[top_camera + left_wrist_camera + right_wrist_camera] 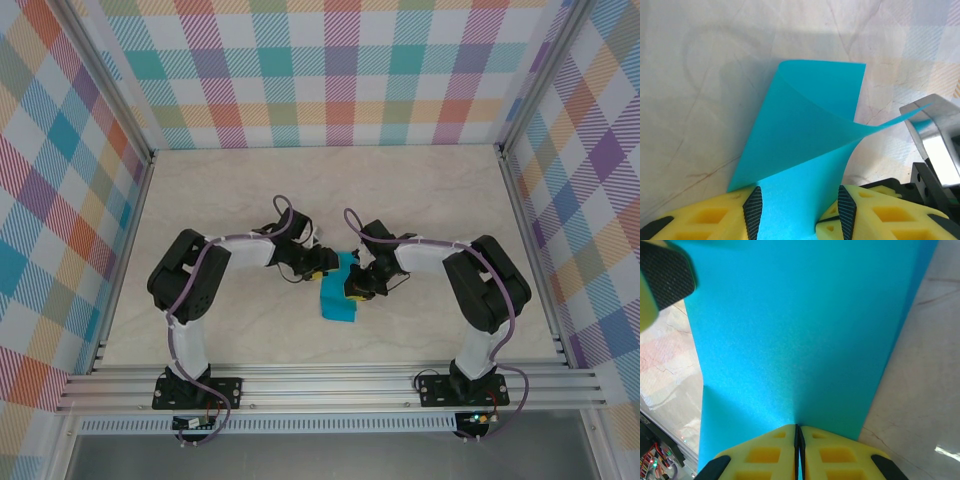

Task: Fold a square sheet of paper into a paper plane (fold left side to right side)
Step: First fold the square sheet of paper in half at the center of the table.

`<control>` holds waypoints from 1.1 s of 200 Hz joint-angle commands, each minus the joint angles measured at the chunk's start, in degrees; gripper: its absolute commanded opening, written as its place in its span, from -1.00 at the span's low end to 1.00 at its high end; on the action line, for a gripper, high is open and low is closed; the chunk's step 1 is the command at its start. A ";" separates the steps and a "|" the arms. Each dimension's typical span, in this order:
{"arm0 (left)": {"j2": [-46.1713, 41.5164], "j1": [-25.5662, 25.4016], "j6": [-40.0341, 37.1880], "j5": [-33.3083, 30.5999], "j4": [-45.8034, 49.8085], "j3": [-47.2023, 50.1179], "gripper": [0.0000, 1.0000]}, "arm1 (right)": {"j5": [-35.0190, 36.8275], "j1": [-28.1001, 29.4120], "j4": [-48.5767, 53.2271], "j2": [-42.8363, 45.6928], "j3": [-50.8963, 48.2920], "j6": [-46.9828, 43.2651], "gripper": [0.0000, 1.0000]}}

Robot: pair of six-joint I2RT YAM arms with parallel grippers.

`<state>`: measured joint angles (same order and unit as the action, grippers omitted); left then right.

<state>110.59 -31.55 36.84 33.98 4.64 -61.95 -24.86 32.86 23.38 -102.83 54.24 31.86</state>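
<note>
Plainly, the square sheet of paper (338,298) sits on the table (250,190) midway between the two arms and is partly lifted. From the left wrist, one edge curls up off the flat part and sweeps over to the right, while the rest lies on the table. The right pincer (798,442) is closed tight, its yellow tips meeting with the blue sheet running into the seam between them, so I judge it has the lifted edge pinched. The left pincer (799,212) stands apart, its fingers (752,212) straddling a strip of the paper rather than squeezing it; whether it presses the sheet down I cannot tell. The paper should handle as very light, limp and a little springy. It bends under its own curl, keeps no shape until creased, and would probably slide on the smooth table if nothing pins it. A hard tug would likely tear or crumple it, so a shallow pinch right at an edge or corner is the place to hold it, with the flat part weighted near the intended crease. The risk is the flap skewing so that the edges miss each other.
</note>
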 commanded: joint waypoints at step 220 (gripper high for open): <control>10.36 3.25 3.67 -0.14 -4.64 -14.02 -0.03 | 6.14 0.25 4.58 -3.08 -1.77 -1.37 -0.77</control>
<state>117.62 -29.78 42.61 38.54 10.46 -72.82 -24.71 32.91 23.22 -102.87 54.24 31.83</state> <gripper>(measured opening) 0.482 0.116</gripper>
